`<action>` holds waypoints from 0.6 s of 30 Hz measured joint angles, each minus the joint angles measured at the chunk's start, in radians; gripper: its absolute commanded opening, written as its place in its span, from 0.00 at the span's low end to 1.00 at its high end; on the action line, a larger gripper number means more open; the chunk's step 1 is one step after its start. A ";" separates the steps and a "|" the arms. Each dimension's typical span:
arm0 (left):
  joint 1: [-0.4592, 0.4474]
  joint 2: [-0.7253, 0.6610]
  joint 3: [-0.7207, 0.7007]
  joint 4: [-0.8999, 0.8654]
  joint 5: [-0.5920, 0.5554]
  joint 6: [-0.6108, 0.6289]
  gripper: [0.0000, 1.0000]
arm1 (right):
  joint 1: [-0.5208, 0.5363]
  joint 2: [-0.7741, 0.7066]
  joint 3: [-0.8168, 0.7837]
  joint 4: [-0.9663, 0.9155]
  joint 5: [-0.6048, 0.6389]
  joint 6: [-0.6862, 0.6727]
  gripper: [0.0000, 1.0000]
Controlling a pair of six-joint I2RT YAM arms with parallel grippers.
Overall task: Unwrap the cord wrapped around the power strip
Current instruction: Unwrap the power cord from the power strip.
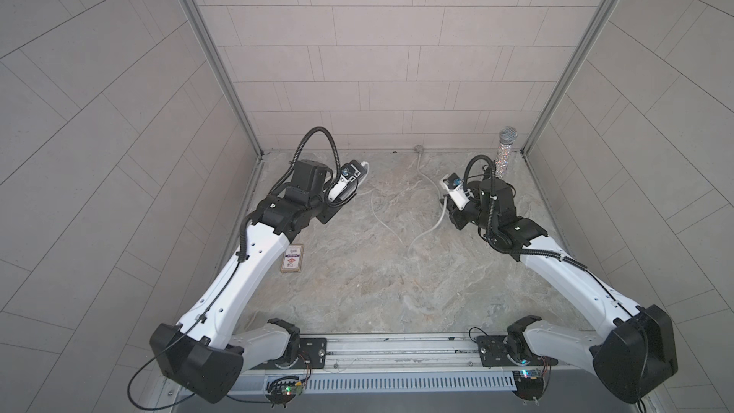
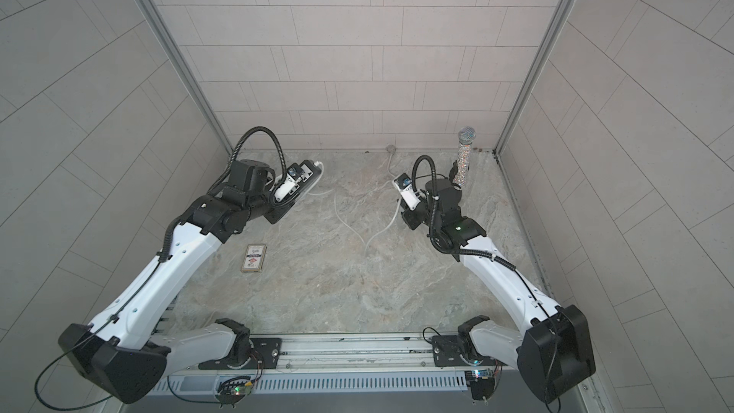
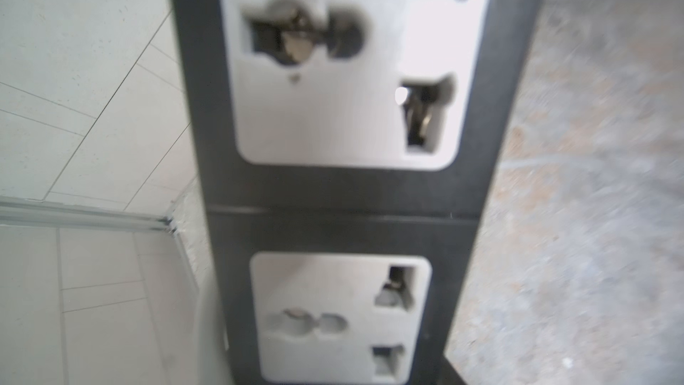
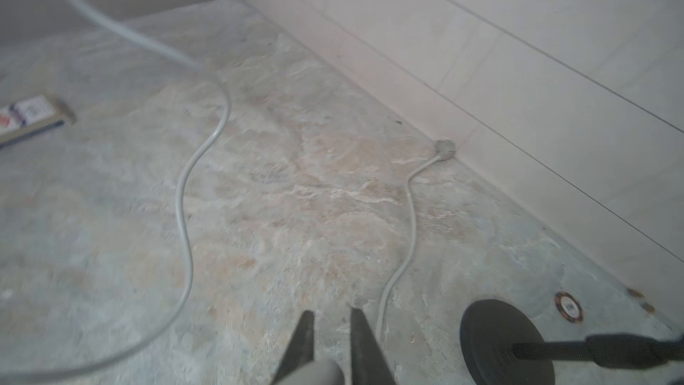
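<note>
At rear left, black white-socketed power strip point(image 3: 344, 198) in left end effector point(image 1: 349, 182), cord point(image 4: 180, 198) loose, right end effector point(image 4: 329, 312) slightly parted.

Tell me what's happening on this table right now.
The left pincer is shut on the black power strip, holding it at the far left of the table. No turns of the cord show around the strip. The cord trails in loose curves across the table, its plug against the back wall. The right pincer, jaws apart, holds the cord near the microphone stand.
</note>
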State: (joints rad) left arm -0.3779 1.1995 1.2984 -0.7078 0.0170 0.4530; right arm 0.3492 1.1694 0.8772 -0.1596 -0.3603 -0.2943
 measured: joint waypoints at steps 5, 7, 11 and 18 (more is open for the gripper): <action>0.000 -0.001 0.034 0.030 0.061 -0.090 0.00 | 0.030 0.000 -0.025 -0.143 -0.111 -0.129 0.70; 0.000 -0.001 0.037 0.048 0.062 -0.109 0.00 | 0.036 -0.006 -0.024 -0.195 -0.130 -0.164 0.73; 0.000 0.009 0.044 0.074 0.061 -0.135 0.00 | 0.034 -0.051 -0.018 -0.309 -0.144 -0.219 0.76; 0.000 0.053 0.079 0.159 0.046 -0.205 0.00 | 0.044 -0.111 -0.016 -0.505 -0.048 -0.325 0.75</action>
State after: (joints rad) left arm -0.3775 1.2522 1.3769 -0.5484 0.0628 0.2481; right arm 0.3931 1.0588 0.8608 -0.6651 -0.4088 -0.6189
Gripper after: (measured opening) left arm 0.542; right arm 0.750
